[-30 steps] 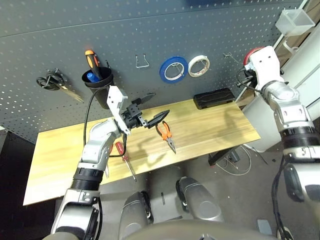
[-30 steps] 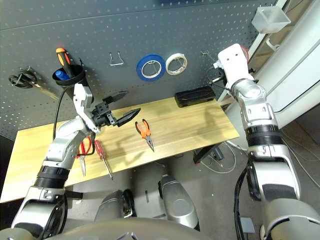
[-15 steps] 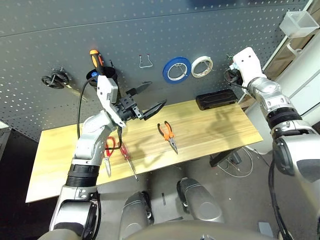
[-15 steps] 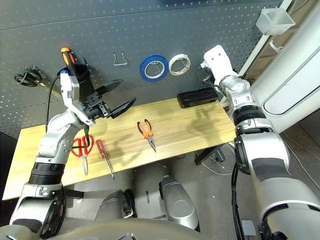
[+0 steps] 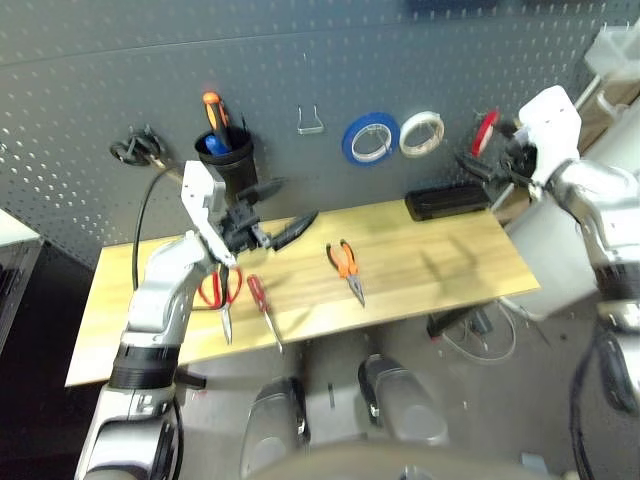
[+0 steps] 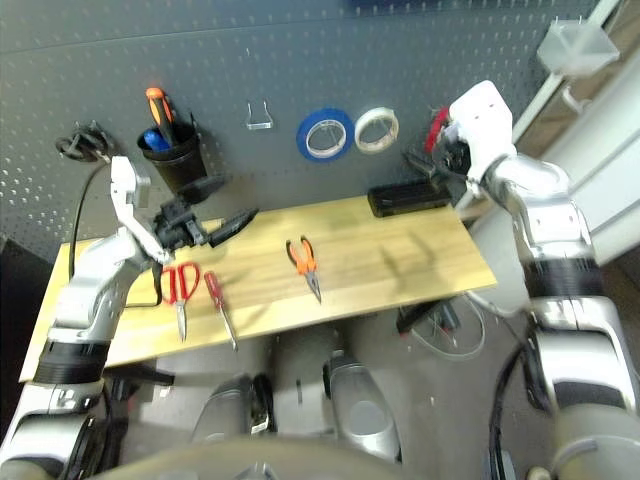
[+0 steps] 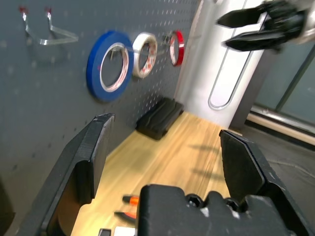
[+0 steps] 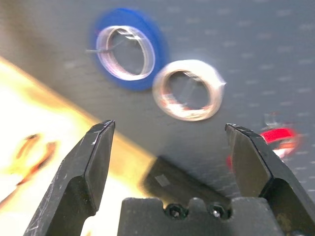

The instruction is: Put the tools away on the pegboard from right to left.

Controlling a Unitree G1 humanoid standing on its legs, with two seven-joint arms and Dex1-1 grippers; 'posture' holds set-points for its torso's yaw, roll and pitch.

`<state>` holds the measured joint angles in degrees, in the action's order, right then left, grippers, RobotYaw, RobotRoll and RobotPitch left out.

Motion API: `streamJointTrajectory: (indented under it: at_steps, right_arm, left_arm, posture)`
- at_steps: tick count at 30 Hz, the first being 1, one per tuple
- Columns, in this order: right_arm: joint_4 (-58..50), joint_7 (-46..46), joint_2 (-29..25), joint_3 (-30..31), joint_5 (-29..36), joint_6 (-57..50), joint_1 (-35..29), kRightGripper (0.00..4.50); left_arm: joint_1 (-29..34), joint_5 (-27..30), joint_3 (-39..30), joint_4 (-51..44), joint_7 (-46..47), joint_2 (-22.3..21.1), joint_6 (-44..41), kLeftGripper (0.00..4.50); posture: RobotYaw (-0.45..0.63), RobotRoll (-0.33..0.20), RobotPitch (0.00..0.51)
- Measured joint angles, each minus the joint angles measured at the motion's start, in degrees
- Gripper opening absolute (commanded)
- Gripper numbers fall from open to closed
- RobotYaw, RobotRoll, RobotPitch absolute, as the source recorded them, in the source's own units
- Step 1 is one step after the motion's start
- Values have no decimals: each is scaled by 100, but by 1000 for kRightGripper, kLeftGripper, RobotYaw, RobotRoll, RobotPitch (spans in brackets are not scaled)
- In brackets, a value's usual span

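You are facing the pegboard (image 5: 120, 80); the red tape ring (image 5: 485, 131) is hanging on its hook just beside your right claw (image 5: 487, 172), whose fingers are standing apart, empty. Your left claw (image 5: 282, 210), also spread, is hovering above the table (image 5: 440, 265), where pliers (image 5: 346, 266), screwdriver (image 5: 262, 304) and scissors (image 5: 217, 296) are lying below it, awaiting hanging.

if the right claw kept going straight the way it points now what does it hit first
Probably the pegboard, around the white tape roll that sits between the open fingers in its wrist view. Depth is unclear, so the exact spot is a guess.
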<state>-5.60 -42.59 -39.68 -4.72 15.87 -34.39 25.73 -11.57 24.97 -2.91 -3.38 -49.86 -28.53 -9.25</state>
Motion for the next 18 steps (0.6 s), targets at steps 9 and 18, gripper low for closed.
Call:
streamJointTrajectory:
  at_steps: [9, 18]
  right_arm:
    - [-540, 1494, 1904, 859, 168, -2930, -232, 4458]
    - [1778, 3042, 3382, 1044, -548, -3591, 884, 4458]
  left_arm:
    - [603, -228, -169, 246, 232, -183, 15, 4500]
    - [1066, -244, -508, -103, 265, -428, 9, 4500]
  posture:
    - [-99, 0, 163]
    - [-44, 0, 196]
